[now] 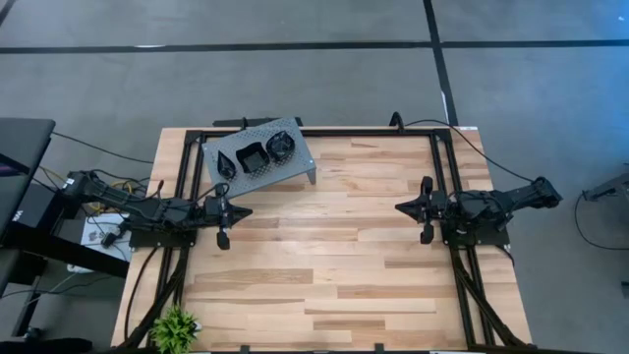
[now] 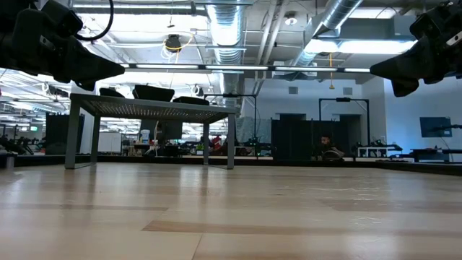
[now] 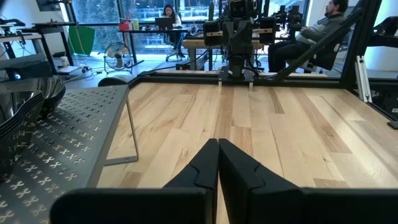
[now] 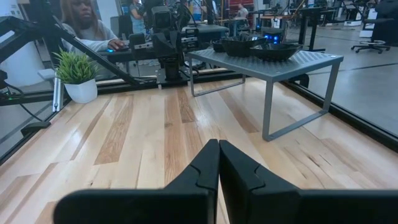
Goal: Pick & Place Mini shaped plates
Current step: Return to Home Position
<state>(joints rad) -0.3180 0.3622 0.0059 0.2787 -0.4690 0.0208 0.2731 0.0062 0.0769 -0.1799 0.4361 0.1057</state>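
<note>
The mini shaped plates are glossy black dishes in three small stacks on top of the grey perforated stand (image 1: 295,162): a teardrop stack (image 1: 227,163), a squarish one (image 1: 253,157) and a round one (image 1: 281,146). The low view shows them on the stand's top (image 2: 154,92). They also show in the right wrist view (image 4: 249,46), and at the edge of the left wrist view (image 3: 25,106). My left gripper (image 1: 246,211) (image 3: 218,149) hovers shut just near of the stand. My right gripper (image 1: 399,207) (image 4: 218,149) hovers shut at the table's right, facing the left one.
The stand (image 4: 292,62) sits on thin legs at the table's far left. A potted plant (image 1: 175,324) stands at the near left corner. Black frame rails (image 1: 444,167) run along the table's sides. Bare wood (image 1: 324,256) lies between the arms. People sit beyond the table (image 4: 81,25).
</note>
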